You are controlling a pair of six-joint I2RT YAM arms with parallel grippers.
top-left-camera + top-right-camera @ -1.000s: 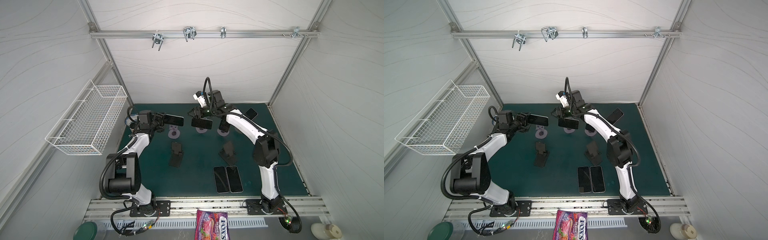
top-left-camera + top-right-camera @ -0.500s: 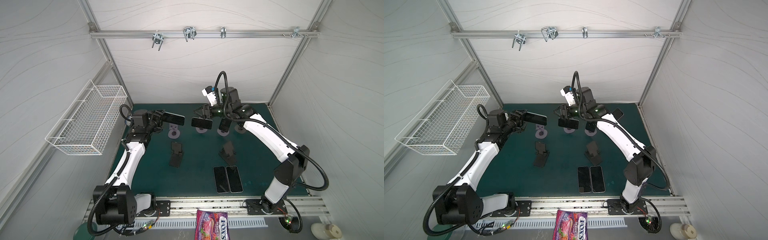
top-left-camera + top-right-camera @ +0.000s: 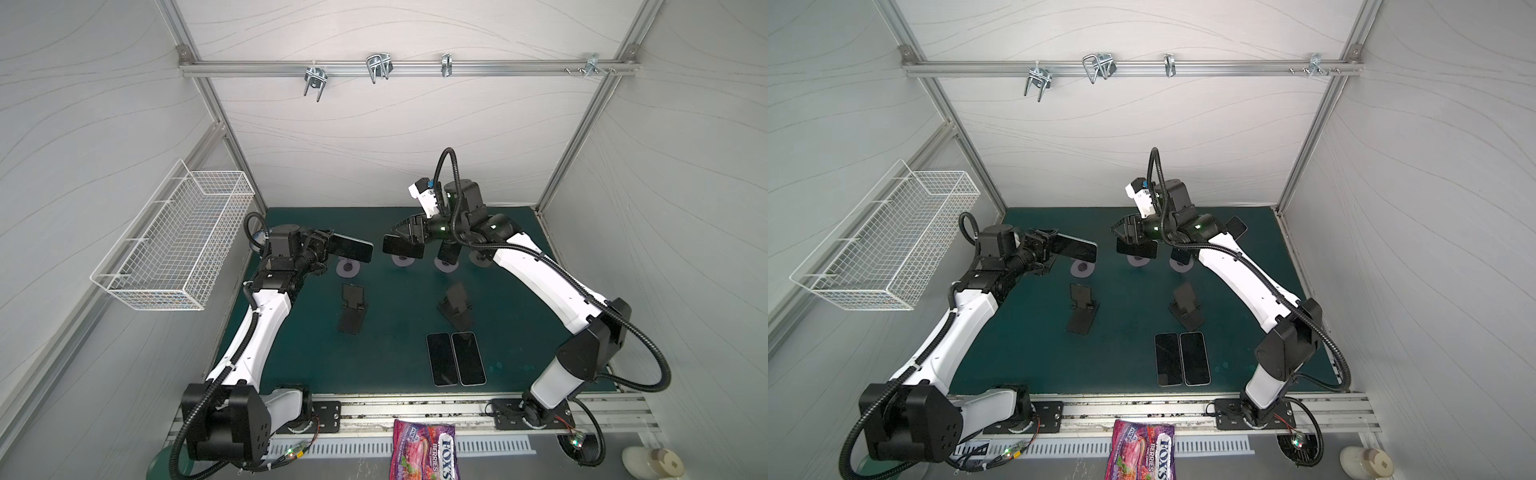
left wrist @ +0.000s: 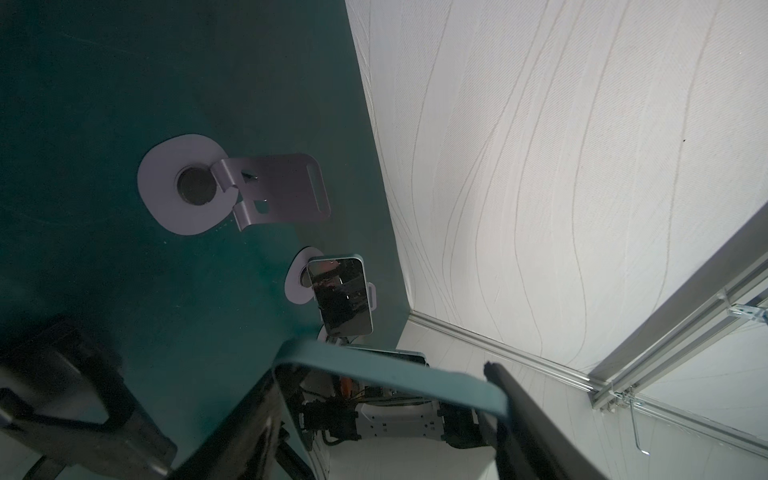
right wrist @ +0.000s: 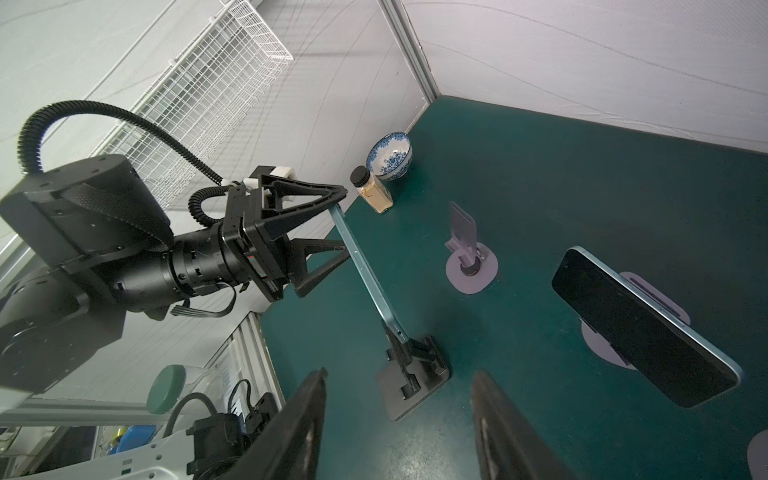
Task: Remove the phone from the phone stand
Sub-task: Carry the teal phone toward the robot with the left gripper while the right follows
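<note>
Nearest you, well short of the empty lavender stand (image 3: 348, 269), two phones (image 3: 442, 358) lie flat on the tabletop (image 3: 374, 365). A bare black folding stand (image 3: 352, 309) sits just in front of that stand. Just above the lavender stand, your left claw (image 3: 330, 245) is clamped across one short end of a phone (image 3: 353, 251), which hangs level, clear of the cradle. That one-ended hold is your first risk: a quick swing or wrist tilt could lever the long free end out of the grip.

To the right of the empty stand, your right claw (image 5: 399, 374) stands part-open and empty. It is beside rather than around a second phone (image 5: 644, 332) seated sideways on the neighbouring lavender stand (image 5: 598, 353). Close from there and you will likely shove that phone off its lip or tip the light stand. The held phone's free end points at that claw, near it; bring either arm inward and they may clash. Farther right, what looks like another phone (image 3: 449, 251) sits under your right arm, where a sweep could catch it.
</note>
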